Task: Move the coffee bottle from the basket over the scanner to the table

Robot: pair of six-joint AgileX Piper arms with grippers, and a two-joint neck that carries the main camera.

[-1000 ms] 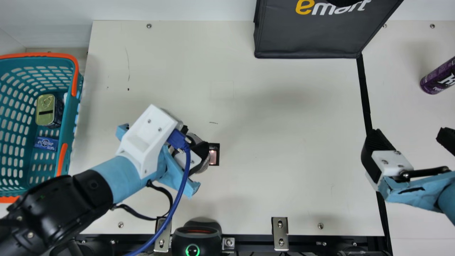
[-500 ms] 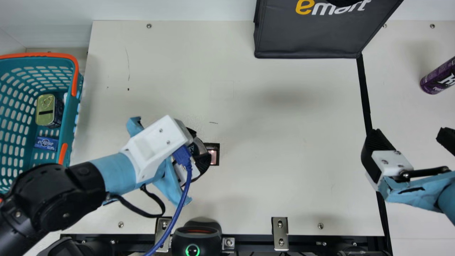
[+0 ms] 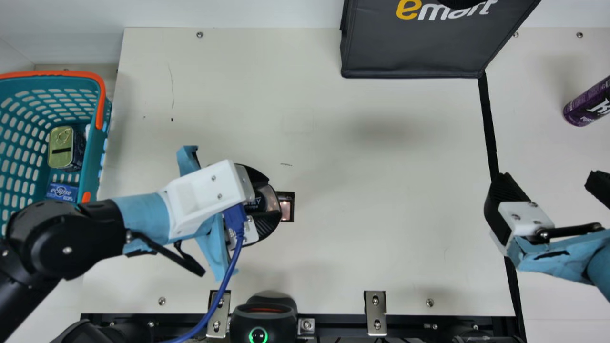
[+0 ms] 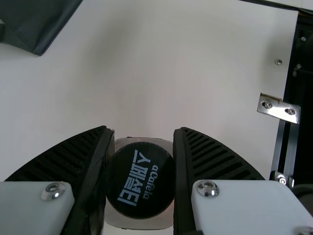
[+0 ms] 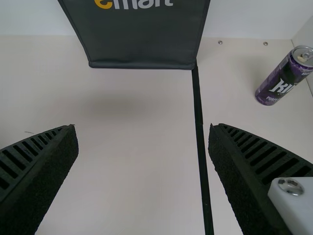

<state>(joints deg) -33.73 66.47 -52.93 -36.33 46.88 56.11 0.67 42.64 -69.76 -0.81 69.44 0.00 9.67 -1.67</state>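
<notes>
In the main view my left gripper is at the scanner window set in the table, shut on the coffee bottle, which sits just left of the window and may overlap its edge. The left wrist view shows the bottle's black cap between the two ribbed fingers of my left gripper, seen from above. My right gripper is open at the main view's right; the right wrist view has bare table between the fingers of my right gripper. The teal basket stands at the far left.
The basket holds a tin and a blue packet. A dark bag stands at the back, a purple can at the far right. A black device with a green ring is at the front edge.
My left forearm and wrist have swung round, with the gripper pointing more directly rightward. The bottle has stayed in its grip beside the scanner window. The right arm has kept still.
</notes>
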